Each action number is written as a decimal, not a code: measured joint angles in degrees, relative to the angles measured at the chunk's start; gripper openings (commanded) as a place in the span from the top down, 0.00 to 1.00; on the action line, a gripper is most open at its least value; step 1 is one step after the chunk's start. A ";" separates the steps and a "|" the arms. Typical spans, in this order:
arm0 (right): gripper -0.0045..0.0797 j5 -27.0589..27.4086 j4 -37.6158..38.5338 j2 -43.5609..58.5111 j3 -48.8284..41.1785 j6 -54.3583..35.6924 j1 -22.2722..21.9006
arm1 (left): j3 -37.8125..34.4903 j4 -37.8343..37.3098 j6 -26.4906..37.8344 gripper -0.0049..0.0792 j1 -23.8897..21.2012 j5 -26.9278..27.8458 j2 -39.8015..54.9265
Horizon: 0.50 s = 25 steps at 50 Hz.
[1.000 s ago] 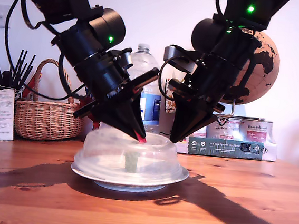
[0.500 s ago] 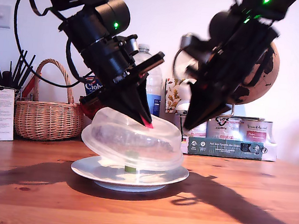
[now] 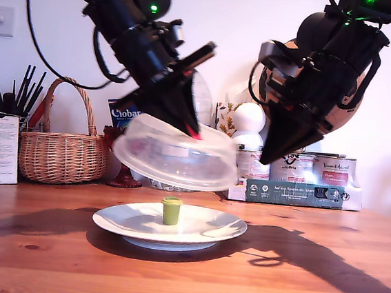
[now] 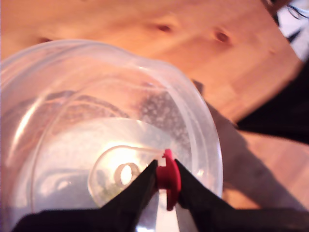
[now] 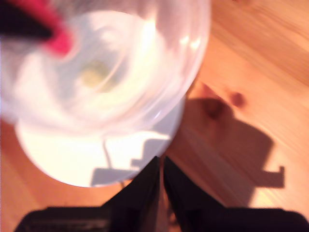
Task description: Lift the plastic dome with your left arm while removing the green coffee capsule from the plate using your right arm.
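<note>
My first gripper (image 4: pixel 164 181) is clamped on the red tab handle (image 4: pixel 169 178) of the plastic dome (image 3: pixel 176 153), and the dome hangs tilted in the air directly beneath it, clear of the plate (image 3: pixel 133 218). Looking along that gripper, the dome's translucent crown (image 4: pixel 96 145) fills everything below the tips, with the wooden surface (image 4: pixel 145 29) beyond its rim.

The green coffee capsule (image 3: pixel 170 210) stands upright on the plate, straight below the lifted dome and uncovered, with open air between its top and the dome's flared rim.

My second gripper (image 3: pixel 269 154) hangs with its jaws together and nothing between them, beside the dome's rim and well above the surface (image 3: pixel 308 268). The capsule sits down and across from its tip, the dome's edge hanging partly over the way to it. In the second wrist view the closed tips (image 5: pixel 159 186) point at the plate's near edge (image 5: pixel 72 169), and the capsule is only a green blur (image 5: pixel 94 75) seen through the dome.

Behind both grippers stand a wicker basket (image 3: pixel 62 149), tins (image 3: pixel 311 169) and a globe (image 3: pixel 349 99), all well apart from the plate.
</note>
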 measured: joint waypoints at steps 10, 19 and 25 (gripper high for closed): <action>0.96 -3.08 0.44 0.00 0.00 -0.83 0.02 | 0.04 -0.22 1.51 0.97 4.66 -0.35 0.00; 0.96 -9.25 1.27 0.48 0.00 -5.29 0.13 | 0.04 -0.17 2.54 0.97 8.59 -0.37 0.00; 0.92 -11.26 1.77 2.49 0.00 -6.49 0.87 | 0.04 -0.20 3.30 0.97 10.73 -0.37 0.00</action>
